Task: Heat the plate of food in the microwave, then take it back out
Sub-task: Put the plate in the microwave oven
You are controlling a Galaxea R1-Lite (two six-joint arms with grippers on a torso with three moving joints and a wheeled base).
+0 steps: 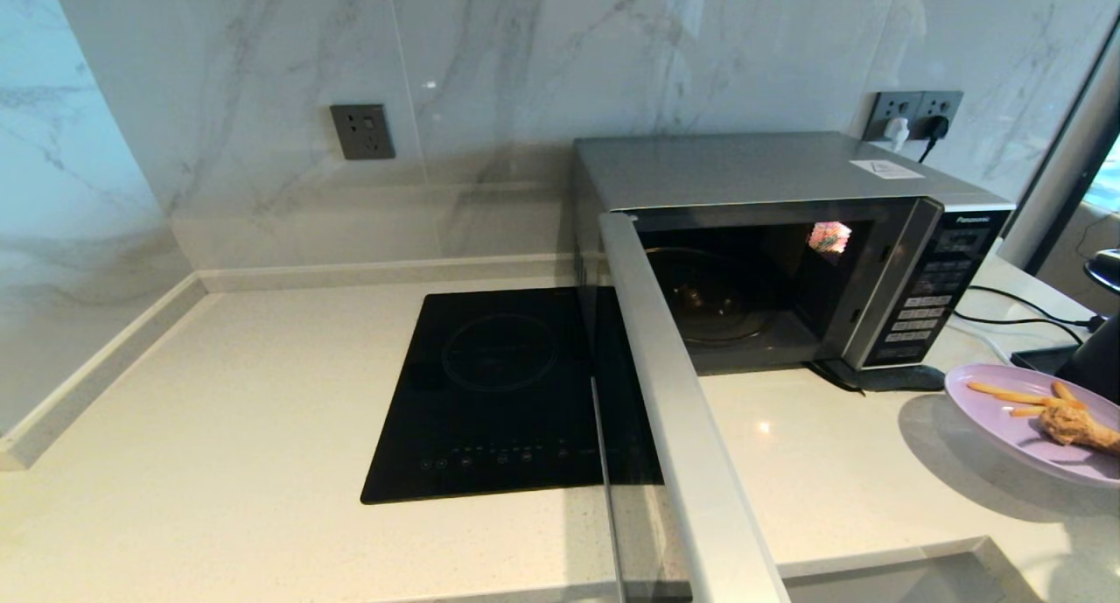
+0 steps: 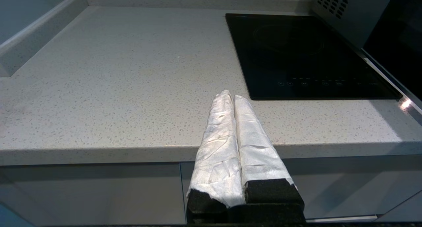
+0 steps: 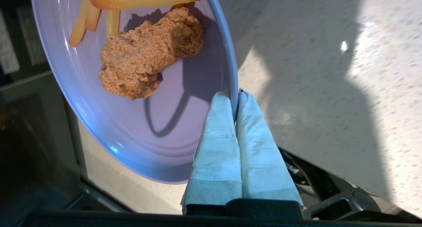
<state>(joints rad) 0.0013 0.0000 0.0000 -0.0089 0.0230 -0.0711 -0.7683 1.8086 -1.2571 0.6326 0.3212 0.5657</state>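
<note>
So: microwave (image 1: 787, 262) door open, cavity empty. Right gripper (image 3: 236, 103) jaws pinch plate of food (image 3: 138, 115) rim, lifted off the desk (image 1: 219, 428); insertion, heating, removal remain. Left gripper (image 2: 233, 103) idle at the desk's front edge, jaws closed empty.

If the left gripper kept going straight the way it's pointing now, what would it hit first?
Most likely the bare countertop. The left gripper, shut and empty, points over the counter's front edge, left of the black cooktop. Nothing stands in its line, though its height above the surface is unclear.
</note>
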